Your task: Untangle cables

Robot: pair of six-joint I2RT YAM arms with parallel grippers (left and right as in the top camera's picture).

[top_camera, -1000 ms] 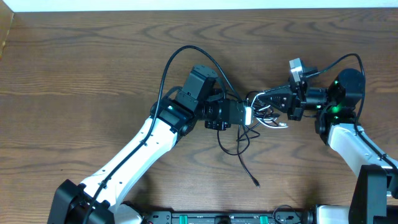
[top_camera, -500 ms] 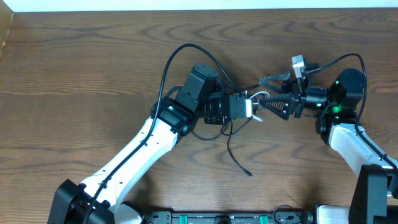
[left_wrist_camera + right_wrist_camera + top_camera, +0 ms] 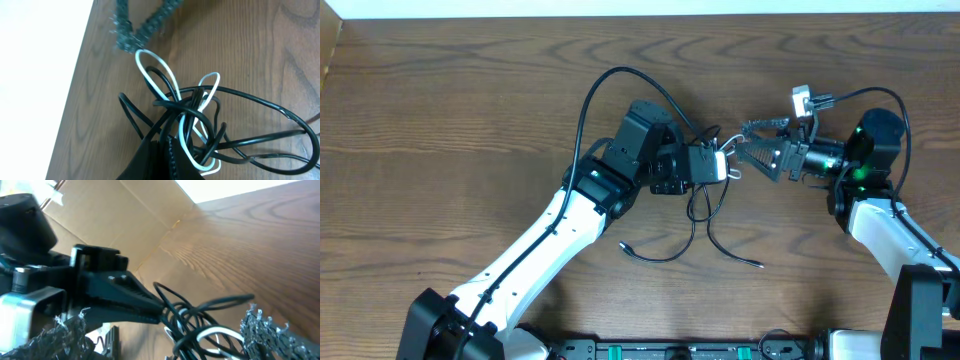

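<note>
Tightly shut, the left claw [image 3: 723,167] held the cables [image 3: 698,208] in a tangled bunch near the middle of the table [image 3: 470,120]. Black loops ran out from the bunch, and two loose ends lay on the wood, well apart. The right claw [image 3: 748,147] stood wide open with nothing in it, its tips [image 3: 124,36] just beside a loop of the white cable [image 3: 140,62].

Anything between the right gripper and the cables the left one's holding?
Nothing visible. The open right gripper faces the cables directly, its tips by the white loop; the left gripper clamps them from the other side.
</note>
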